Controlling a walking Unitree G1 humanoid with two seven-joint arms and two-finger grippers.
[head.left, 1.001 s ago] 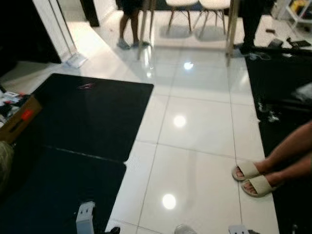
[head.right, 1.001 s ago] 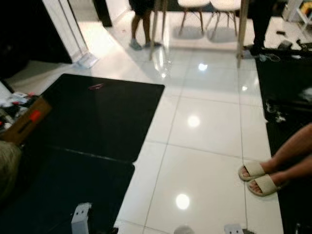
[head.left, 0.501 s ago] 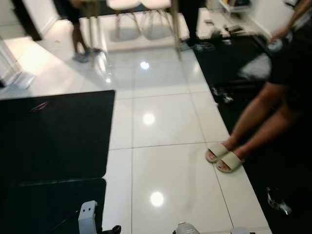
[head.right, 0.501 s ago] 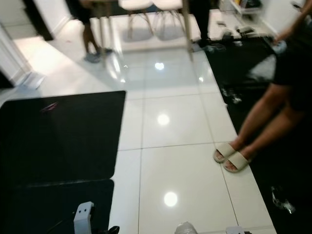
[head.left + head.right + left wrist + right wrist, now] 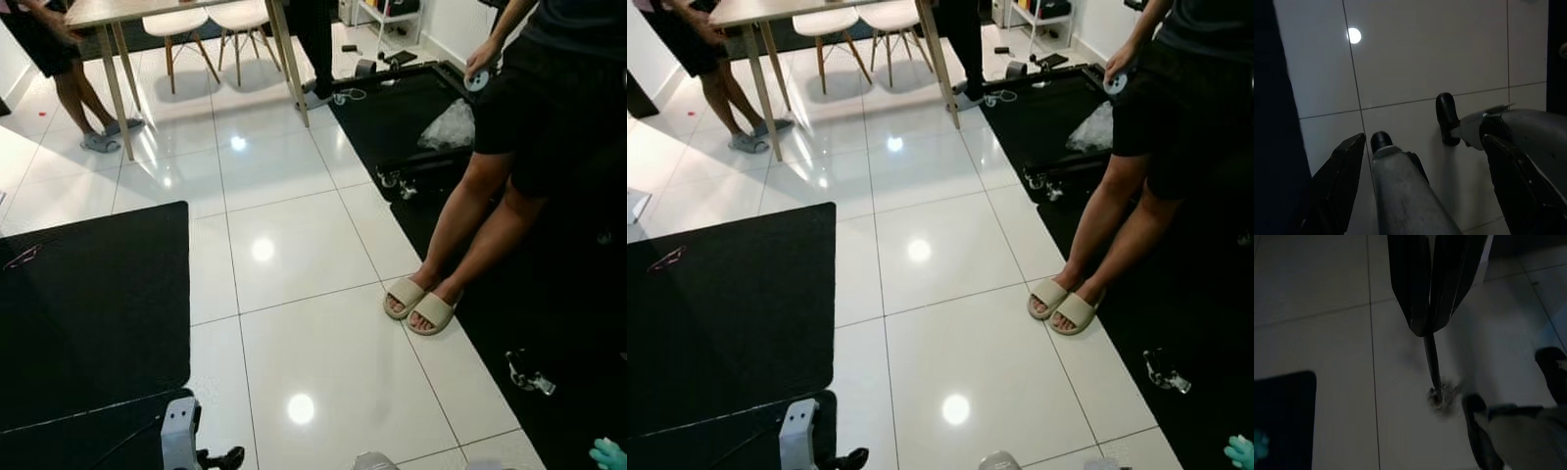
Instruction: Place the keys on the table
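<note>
The keys (image 5: 1442, 396) hang as a blurred metal cluster from a thin dark strap that runs down out of the right end effector (image 5: 1431, 325), whose two black fingers (image 5: 1409, 284) are pressed together on that strap. The keys dangle free above the white tiled floor (image 5: 323, 362), not resting on anything. In the right wrist view a dark mat corner (image 5: 1283, 421) lies on the floor off to one side.

The left end effector (image 5: 1425, 161) hangs idle over the same tiles, its fingers (image 5: 1339, 176) spread wide apart with nothing between them; the robot's own silver legs and black feet (image 5: 1447, 117) show between them.

From the head camera, the wooden surface (image 5: 127, 12) stands far off at about 11 o'clock, with two white chairs (image 5: 201, 24) tucked behind it toward 12 o'clock. A person's legs (image 5: 83, 98) in grey shoes stand beside its left legs at 11 o'clock. At 2 o'clock, much nearer, another person in dark shorts stands in beige sandals (image 5: 419, 304) on the edge of the tiles, one hand (image 5: 480, 64) holding a small round thing. A black mat (image 5: 93, 313) covers the floor at 9 o'clock, and a second dark mat (image 5: 568, 323) spreads at 3 o'clock with small clutter on it. A teal object (image 5: 609, 453) sits at 4 o'clock.
</note>
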